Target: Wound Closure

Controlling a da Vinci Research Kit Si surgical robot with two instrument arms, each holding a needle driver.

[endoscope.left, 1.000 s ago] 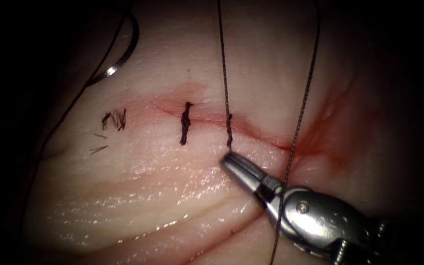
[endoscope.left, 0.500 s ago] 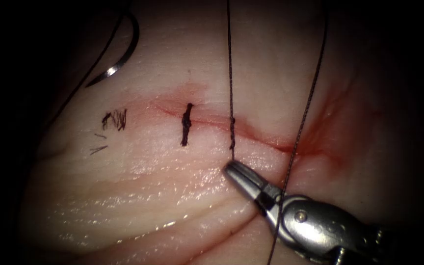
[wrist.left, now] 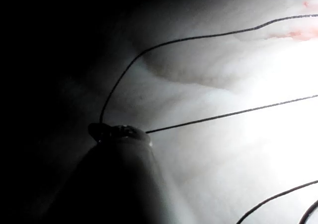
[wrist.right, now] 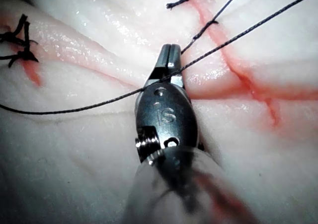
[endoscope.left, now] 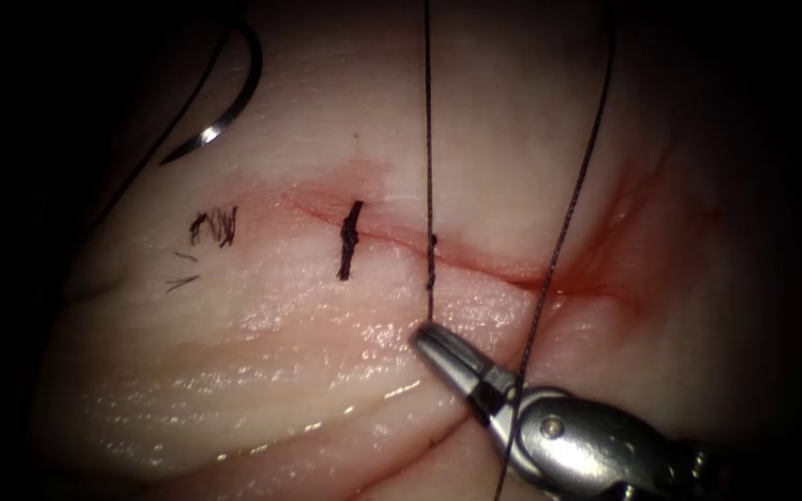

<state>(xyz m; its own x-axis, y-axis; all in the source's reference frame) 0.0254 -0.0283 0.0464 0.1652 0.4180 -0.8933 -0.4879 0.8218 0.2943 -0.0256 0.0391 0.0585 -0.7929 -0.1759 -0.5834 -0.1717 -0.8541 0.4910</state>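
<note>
The right tool's jaws (endoscope.left: 422, 336) are shut on the short end of the thread, just in front of the cut (endoscope.left: 485, 262). That end runs up to a stitch (endoscope.left: 432, 264) across the cut. From there a taut thread (endoscope.left: 427, 139) rises out of view. A second strand (endoscope.left: 570, 209) slants down across the right tool's wrist. The right wrist view has the shut jaws (wrist.right: 171, 49) with this strand (wrist.right: 99, 103) lying over them. The left tool (wrist.left: 119, 131) holds thread, with two strands leaving its tip. The curved needle (endoscope.left: 208, 136) lies free on the tissue at the far left, held by neither tool.
One tied stitch (endoscope.left: 348, 241) crosses the cut left of the held one. Frayed cut ends of thread (endoscope.left: 217, 225) lie further left. Red fluid (endoscope.left: 605, 269) stains the cut's right end. The tissue (endoscope.left: 280, 371) falls into shadow at its edges.
The right tool has drawn back toward the front, away from the cut, pulling its thread end longer. The stitch's dark knot has shrunk. The needle has not moved.
</note>
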